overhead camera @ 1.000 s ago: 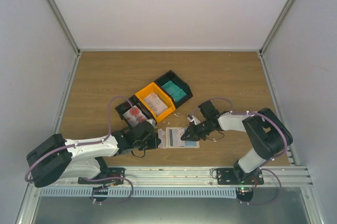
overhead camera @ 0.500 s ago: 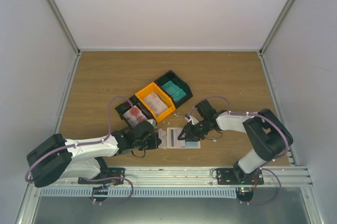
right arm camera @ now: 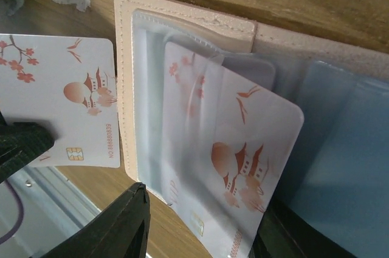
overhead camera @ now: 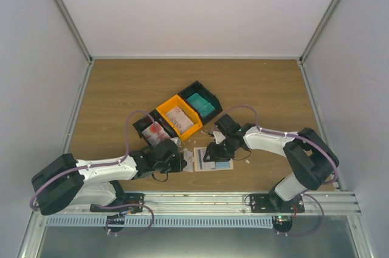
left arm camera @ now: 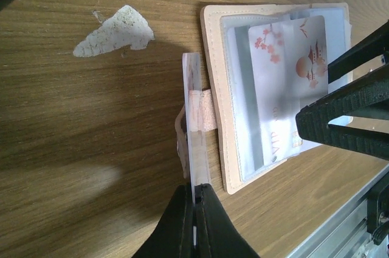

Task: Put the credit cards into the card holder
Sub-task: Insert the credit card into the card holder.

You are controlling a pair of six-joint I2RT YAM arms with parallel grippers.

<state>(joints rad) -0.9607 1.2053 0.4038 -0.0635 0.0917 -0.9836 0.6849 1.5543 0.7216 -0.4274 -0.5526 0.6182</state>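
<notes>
Card holder (right arm camera: 124,88) laid open. 1 credit card (right arm camera: 243,142) part-seated in pocket (right arm camera: 149,106), flanked by parted right gripper (right arm camera: 203,209). 2nd card (right arm camera: 61,100), at 9 o'clock, clamped by left gripper (left arm camera: 194,209).

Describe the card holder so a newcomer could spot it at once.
On the wooden table, go from the joined black and orange trays toward the near edge, between the left gripper and right gripper. The card holder lies open there: a flat beige wallet with pale blue-grey pockets, one holding a white-and-red card, unlike the small white scraps nearby.

Overhead; both wrists close on card holder (left arm camera: 213,88)
</notes>
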